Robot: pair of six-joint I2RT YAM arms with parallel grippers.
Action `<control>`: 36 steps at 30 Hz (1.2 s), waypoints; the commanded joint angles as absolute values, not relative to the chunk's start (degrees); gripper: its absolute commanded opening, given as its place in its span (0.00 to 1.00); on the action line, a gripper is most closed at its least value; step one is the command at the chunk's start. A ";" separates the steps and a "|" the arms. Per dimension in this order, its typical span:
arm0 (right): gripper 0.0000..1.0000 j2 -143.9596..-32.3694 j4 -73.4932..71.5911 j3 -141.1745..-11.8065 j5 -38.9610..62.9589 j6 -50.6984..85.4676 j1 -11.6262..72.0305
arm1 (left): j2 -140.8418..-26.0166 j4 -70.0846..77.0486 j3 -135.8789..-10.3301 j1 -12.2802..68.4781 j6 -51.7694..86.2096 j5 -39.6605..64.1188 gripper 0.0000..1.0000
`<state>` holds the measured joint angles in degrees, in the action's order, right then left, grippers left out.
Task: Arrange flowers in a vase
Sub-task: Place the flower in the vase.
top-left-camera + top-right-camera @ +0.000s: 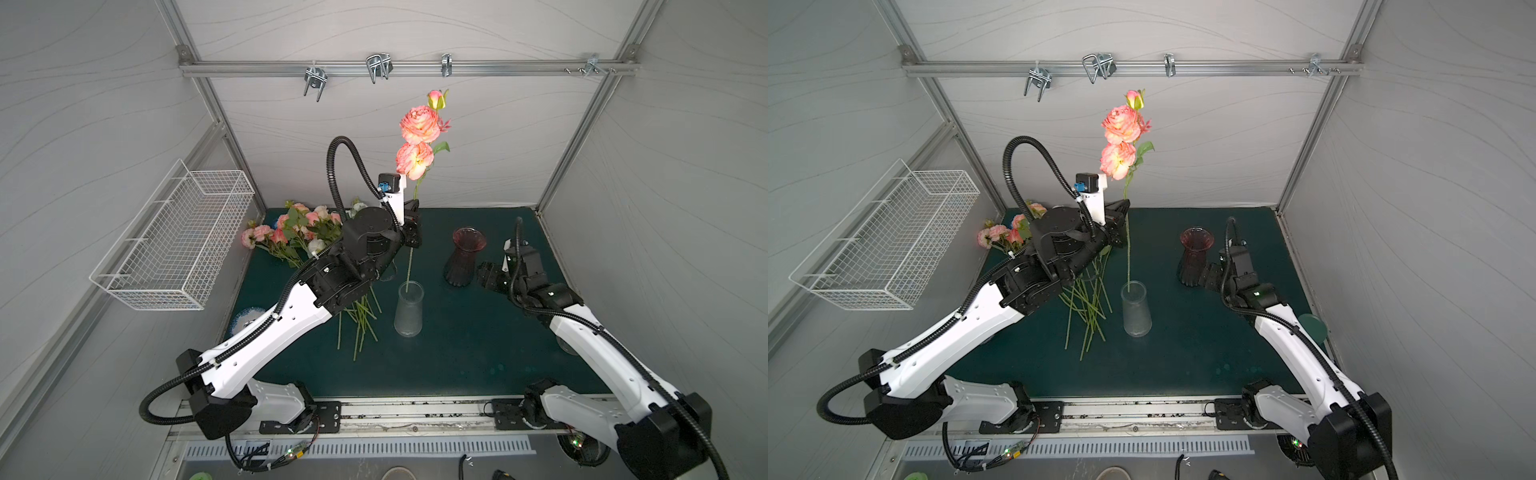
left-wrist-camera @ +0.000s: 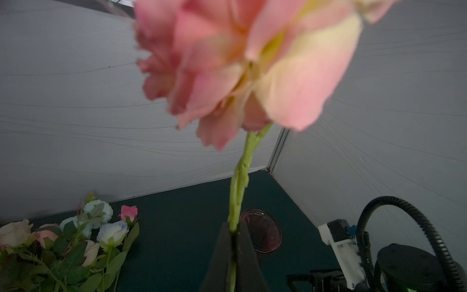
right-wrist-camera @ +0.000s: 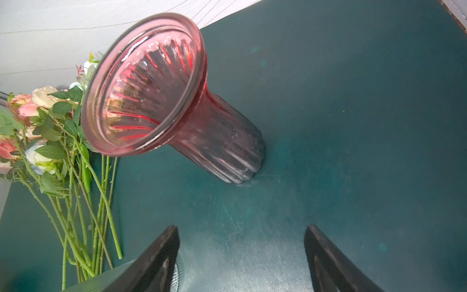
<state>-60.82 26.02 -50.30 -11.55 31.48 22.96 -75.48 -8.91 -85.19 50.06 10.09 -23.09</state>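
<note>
Pink flower (image 2: 242, 63), left pincer (image 2: 233, 228) clamping stem (image 2: 241, 172)

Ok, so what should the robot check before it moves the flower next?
1. Left tool shut on the pink-peach flower's green stem: ok.
2. Stem's bottom end at the mouth of the clear glass vase: ok.
3. How deep the stem sits inside: cannot tell.
4. Clear vase standing upright: ok.
5. Right tool open, not touching the dark red ribbed glass vase: ok.
</note>
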 commanded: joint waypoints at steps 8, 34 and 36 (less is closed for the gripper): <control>0.79 -59.39 27.24 -51.17 -12.48 31.39 23.29 | -71.69 4.05 -74.01 50.50 13.87 -22.42 0.00; 0.78 -59.41 26.32 -49.62 -11.59 32.09 23.47 | -65.90 -7.93 -58.62 58.65 24.08 -30.23 0.11; 0.78 -59.24 26.36 -49.40 -11.73 32.09 23.48 | -65.12 -9.17 -58.08 59.17 25.09 -30.75 0.21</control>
<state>-60.31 26.04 -50.24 -11.51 31.62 23.14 -67.18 -7.20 -58.06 58.28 22.39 -28.53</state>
